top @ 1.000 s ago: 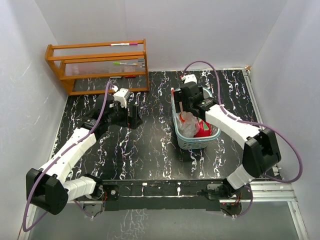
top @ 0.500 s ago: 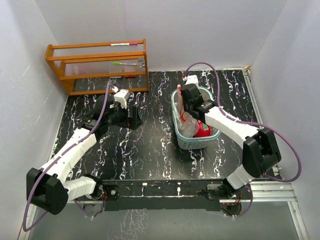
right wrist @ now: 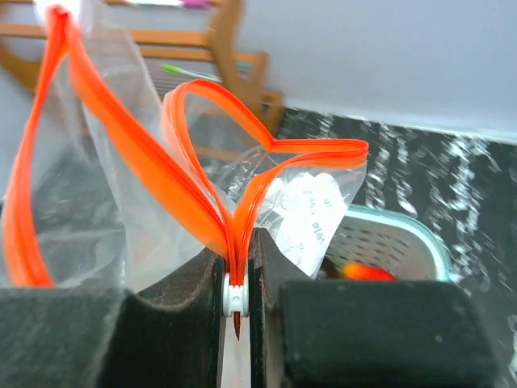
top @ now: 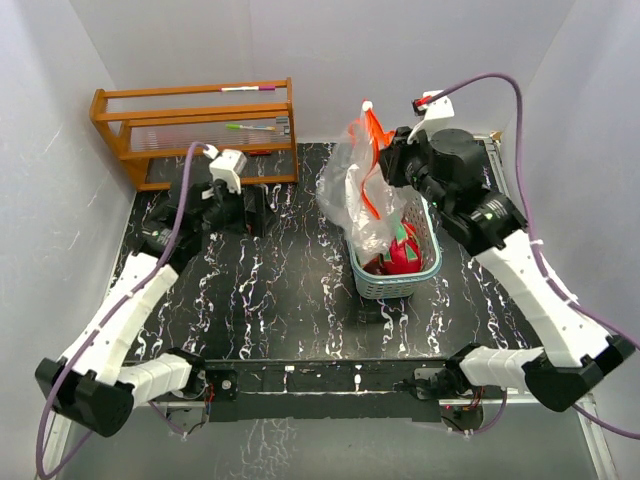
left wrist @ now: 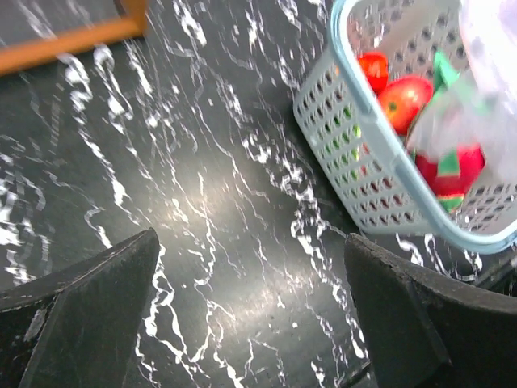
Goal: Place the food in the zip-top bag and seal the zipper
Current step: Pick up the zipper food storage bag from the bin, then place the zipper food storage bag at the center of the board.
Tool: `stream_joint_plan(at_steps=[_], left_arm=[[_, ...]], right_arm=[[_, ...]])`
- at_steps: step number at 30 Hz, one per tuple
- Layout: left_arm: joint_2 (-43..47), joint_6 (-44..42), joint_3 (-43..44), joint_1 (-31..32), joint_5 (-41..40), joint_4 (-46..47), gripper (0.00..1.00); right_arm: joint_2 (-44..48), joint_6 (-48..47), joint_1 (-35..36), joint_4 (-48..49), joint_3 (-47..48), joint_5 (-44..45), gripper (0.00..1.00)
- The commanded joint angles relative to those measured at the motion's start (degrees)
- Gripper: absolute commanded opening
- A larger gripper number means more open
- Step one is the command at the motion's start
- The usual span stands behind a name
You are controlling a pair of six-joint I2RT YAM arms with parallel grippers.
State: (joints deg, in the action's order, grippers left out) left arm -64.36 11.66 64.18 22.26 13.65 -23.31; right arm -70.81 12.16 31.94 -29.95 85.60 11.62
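My right gripper (top: 391, 160) (right wrist: 236, 267) is raised above the basket and is shut on the zipper (top: 374, 180) (right wrist: 194, 174), pinching the folded red-orange strip and its white slider. The clear zip-top bag (top: 348, 190) (right wrist: 311, 212) hangs from it, crumpled, its lower end still in the basket. The food (top: 404, 256) (left wrist: 404, 97) (right wrist: 365, 271), red and green toy pieces, lies in the teal basket (top: 400, 286) (left wrist: 355, 153) (right wrist: 408, 234). My left gripper (top: 255, 212) (left wrist: 250, 299) is open above bare table to the left of the basket, with nothing between its fingers.
A wooden rack (top: 195, 130) (right wrist: 234, 48) with pens on it stands at the back left against the wall. White walls close in the black marbled table (top: 290, 290) on three sides.
My right gripper closed on the zipper and rose, pulling the bag up out of the basket. The left arm shifted slightly back and left, still open.
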Motion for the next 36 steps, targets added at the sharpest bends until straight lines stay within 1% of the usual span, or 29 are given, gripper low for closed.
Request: stream_joint_plan(at_steps=[1, 5, 9, 11, 14, 17, 21, 22, 23, 27, 28, 29, 30, 32, 36], left_arm=[[6.5, 0.1, 8.2, 0.2, -10.2, -5.0, 0.97], [11.0, -0.1, 13.1, 0.2, -20.8, -6.1, 0.97], [15.6, 0.0, 14.2, 0.2, -28.5, -4.9, 0.97], [17.3, 0.1, 13.8, 0.2, -28.5, -4.1, 0.97], [18.1, 0.4, 13.0, 0.2, -25.0, -4.0, 0.97], [18.8, 1.1, 10.8, 0.2, -22.0, -4.0, 0.97], [20.2, 1.4, 6.2, 0.1, -19.5, -4.0, 0.97], [20.5, 1.4, 5.3, 0.2, -19.1, -4.1, 0.97], [20.5, 1.4, 4.2, 0.1, -18.5, -4.2, 0.97], [20.7, 1.4, -1.4, 0.2, -13.7, -3.5, 0.97], [20.9, 1.7, -2.9, 0.2, -13.0, -3.1, 0.97], [21.1, 2.2, -4.3, 0.2, -12.3, -2.7, 0.97], [21.2, 2.6, -5.5, 0.2, -11.7, -2.3, 0.97], [21.4, 3.5, -7.4, 0.2, -10.7, -1.7, 0.97], [21.3, 4.6, -9.6, 0.2, -9.9, -1.3, 0.97]], right_arm=[[0.7, 2.4, 4.3, -2.1, 3.9, -11.9, 0.08], [-0.2, 4.8, 12.7, 1.2, 3.6, -11.3, 0.08], [-2.4, 7.3, 20.0, 4.4, -0.9, -5.3, 0.08], [-4.8, 9.0, 22.6, 5.7, -4.7, -1.7, 0.08], [-9.5, 13.3, 25.5, 7.4, -10.5, 5.3, 0.08], [-14.3, 17.7, 26.9, 10.6, -15.0, 11.4, 0.08], [-19.7, 21.2, 27.6, 15.4, -17.8, 16.8, 0.09], [-20.7, 21.6, 27.7, 15.7, -17.7, 17.6, 0.13], [-21.4, 21.7, 27.7, 15.6, -17.3, 18.0, 0.21], [-21.7, 21.0, 28.4, 13.8, -14.9, 18.5, 0.55], [-21.3, 20.5, 28.7, 12.7, -14.1, 19.0, 0.67], [-20.7, 20.3, 29.0, 11.6, -13.6, 19.5, 0.75], [-20.0, 20.0, 29.1, 10.5, -13.2, 19.9, 0.81], [-18.3, 19.8, 29.5, 8.9, -12.9, 20.2, 0.83], [-14.1, 19.1, 29.6, 8.9, -14.5, 18.2, 0.84]])
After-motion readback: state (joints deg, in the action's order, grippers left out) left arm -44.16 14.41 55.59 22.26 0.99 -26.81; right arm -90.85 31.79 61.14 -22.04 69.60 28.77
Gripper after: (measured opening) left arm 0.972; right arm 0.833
